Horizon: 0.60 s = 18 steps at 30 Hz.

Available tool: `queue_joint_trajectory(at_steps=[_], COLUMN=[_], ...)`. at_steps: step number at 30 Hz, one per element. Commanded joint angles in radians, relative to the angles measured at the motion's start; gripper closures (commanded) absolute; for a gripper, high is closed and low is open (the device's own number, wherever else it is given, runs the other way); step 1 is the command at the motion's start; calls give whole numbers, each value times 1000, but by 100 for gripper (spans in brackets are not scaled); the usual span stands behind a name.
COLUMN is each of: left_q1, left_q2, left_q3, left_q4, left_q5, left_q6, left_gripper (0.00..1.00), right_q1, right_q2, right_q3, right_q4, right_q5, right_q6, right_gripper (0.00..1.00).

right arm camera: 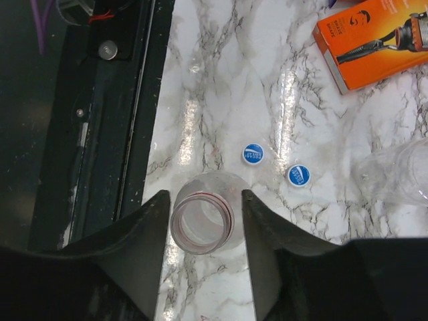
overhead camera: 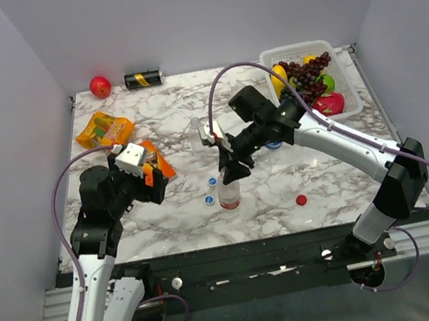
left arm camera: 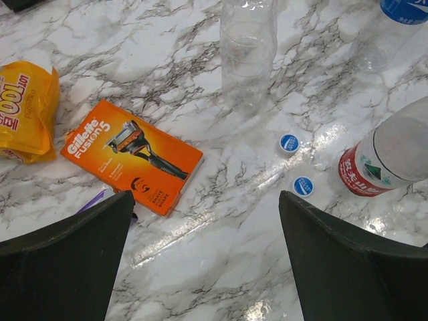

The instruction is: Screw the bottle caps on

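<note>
Red-labelled bottle (right arm camera: 202,223) stands upright near the front edge of the table (overhead camera: 325,174), mouth open, no cap on; right hand (right arm camera: 204,195) straddles its neck from above, one finger either side, and seems clamped on it, though pad contact is hard to confirm from the wrist view; left hand (left arm camera: 206,197) is released, fingers spread wide, holding nothing, hovering over bare marble beside the orange razor box (left arm camera: 132,156).

Outward from the bottle: two blue caps (right arm camera: 253,154) (right arm camera: 298,175) lie flat just beside it on the left arm's side, close together but apart; red cap (overhead camera: 301,200) lies alone on the other side, well apart; plain bottle (left arm camera: 247,47) stands farther back, also uncapped; blue-labelled bottle (left arm camera: 394,20) is only partly in view at the frame edge.

Step in hand, as I judge it: steadying the first bottle, capping not yet started, all three caps on the table.

Next move calls for the right hand to lift the bottle and the free left hand to take its lower part, so the right can then pinch a cap by the rim, carry it level over the open mouth and turn it down; the cap is tiny and flat, so a slip is likely.
</note>
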Motion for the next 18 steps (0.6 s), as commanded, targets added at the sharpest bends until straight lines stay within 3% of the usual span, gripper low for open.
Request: queue_joint_trajectory(at_steps=[1,2,6,11,18], left_q1=[4,4,-10,-99,-251], left_q2=[12,16,4,-67,2], left_q3=[-26,-31,-85,-215,-273], left_q4=[48,58,140,334,498], left_q5=[121,149,292,450,420], left_q6=[6,6,17,58,14], left_gripper=[1,1,1,1,1], right_q1=[8,10,10,10,10], right_q2=[-10,-12,-42,-78,-42], right_q3=[-40,-42,-4,116,281], right_q4=[45,46,46,-24,-118], right_q5=[41,52,93,110,66], right_q6=[16,22,63,120,232], right_gripper=[56,66,83,92,97])
